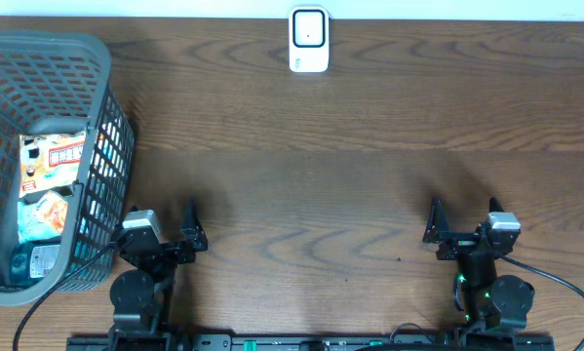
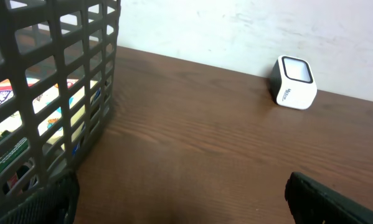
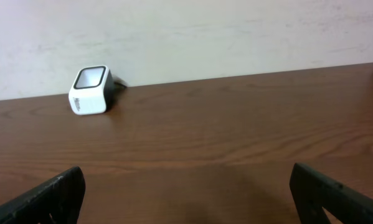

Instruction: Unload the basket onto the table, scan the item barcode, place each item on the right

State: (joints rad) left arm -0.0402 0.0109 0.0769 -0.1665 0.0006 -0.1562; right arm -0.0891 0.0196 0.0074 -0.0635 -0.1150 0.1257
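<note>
Surface: dark brown wood-grain table (image 1: 350,175) with a pale plain wall (image 3: 236,31) behind its far edge.

Largest object: grey plastic lattice basket (image 1: 116,146) at the table's left side. It holds the goods to be scanned. On top is an orange-and-white printed packet (image 1: 53,156), lying flat with its long side roughly across the basket. A second, paler printed packet (image 1: 43,210) lies just nearer you. No barcode can be read from any view.

Small white box-shaped scanner with a dark window (image 1: 309,40): at the far edge, about midway across, well apart from the basket and both arms.

Left tool (image 1: 162,226): fingers spread wide, nothing between them. Right tool (image 1: 464,229): also spread wide and empty.

Key relation: the packets lie to the left of and beyond the left tool, inside the basket wall, which stands just beside that tool. Your left arm is plainly the nearer one. The right arm is well apart, across the table.

Pose: both arms are folded back at the near edge, tools low and level and aimed at the far wall. You will likely need to lift the left tool over the rim before reaching down.
</note>
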